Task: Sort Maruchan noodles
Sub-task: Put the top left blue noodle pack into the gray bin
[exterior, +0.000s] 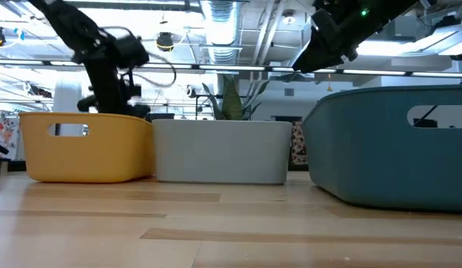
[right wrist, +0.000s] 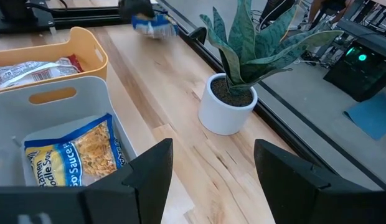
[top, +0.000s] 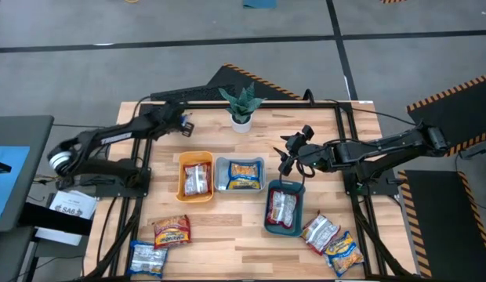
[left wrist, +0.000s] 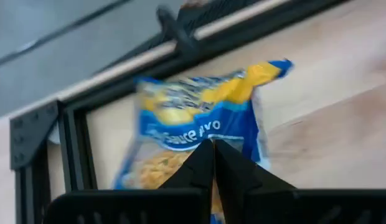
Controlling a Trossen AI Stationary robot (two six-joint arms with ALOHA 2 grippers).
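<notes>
Blurred and half hidden by its fingers, a yellow-and-blue noodle packet (left wrist: 199,130) is pinched by the left end effector (left wrist: 213,163) near the table's (top: 227,223) back edge — right end effector (right wrist: 211,165) spread, above the teal tray (top: 268,222).

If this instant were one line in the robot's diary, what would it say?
left claw: shut on yellow-and-blue packet, far table edge | right claw: open, empty, above the trays | loose packets: near edge
</notes>
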